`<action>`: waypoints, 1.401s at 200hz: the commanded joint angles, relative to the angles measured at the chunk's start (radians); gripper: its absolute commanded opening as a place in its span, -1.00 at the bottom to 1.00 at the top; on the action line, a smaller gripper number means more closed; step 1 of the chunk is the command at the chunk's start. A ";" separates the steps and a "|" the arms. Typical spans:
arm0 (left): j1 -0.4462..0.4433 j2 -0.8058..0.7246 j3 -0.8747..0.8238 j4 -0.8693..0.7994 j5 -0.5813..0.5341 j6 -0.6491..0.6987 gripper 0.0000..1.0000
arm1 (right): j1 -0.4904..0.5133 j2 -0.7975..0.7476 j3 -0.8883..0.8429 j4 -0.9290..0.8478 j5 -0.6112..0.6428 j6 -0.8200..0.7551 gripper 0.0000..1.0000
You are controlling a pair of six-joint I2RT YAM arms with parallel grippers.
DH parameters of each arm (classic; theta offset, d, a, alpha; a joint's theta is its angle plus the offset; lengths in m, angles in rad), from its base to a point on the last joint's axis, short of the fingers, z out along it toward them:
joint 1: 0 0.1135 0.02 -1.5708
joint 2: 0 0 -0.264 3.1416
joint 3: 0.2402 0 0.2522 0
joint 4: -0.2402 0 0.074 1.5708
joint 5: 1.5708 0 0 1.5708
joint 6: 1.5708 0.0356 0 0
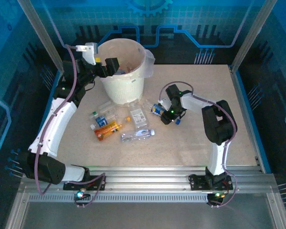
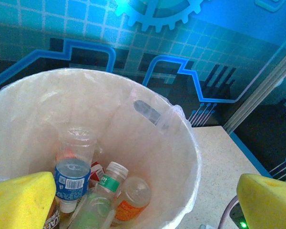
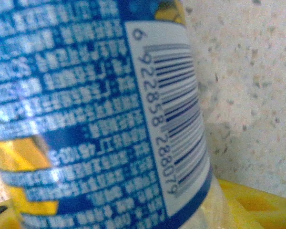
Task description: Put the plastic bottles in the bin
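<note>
Clear, crushed bottles (image 1: 107, 129) lie loose on the table (image 1: 219, 86) in front of the white bin (image 1: 124, 90), with more inside it. The left gripper (image 2: 143, 202) hangs over the rim, jaws apart and empty. The right gripper (image 1: 164, 113) clamps a blue bottle (image 3: 100, 114) with barcode 6 922858 288079, and open tabletop lies to its right.

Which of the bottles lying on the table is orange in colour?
The orange bottle at the near left of the group; its neighbours are mostly clear.
</note>
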 commanded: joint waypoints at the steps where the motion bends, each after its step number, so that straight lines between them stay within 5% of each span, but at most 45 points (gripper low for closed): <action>1: 0.011 -0.026 -0.014 0.016 0.035 -0.033 0.98 | 0.011 -0.059 -0.040 0.006 0.041 0.048 -0.14; 102: -0.018 -0.022 -0.038 0.016 0.129 -0.157 0.98 | 0.010 -0.403 -0.183 0.074 0.154 0.249 -0.28; 182: -0.199 0.047 -0.064 0.108 0.235 -0.231 0.98 | 0.013 -0.775 -0.317 0.281 -0.179 0.305 -0.25; 224: -0.257 0.097 -0.073 0.227 0.364 -0.306 0.98 | 0.014 -0.825 -0.335 0.369 -0.263 0.350 -0.24; 280: -0.301 0.126 -0.093 0.331 0.400 -0.363 0.98 | 0.034 -0.826 -0.340 0.434 -0.285 0.387 -0.24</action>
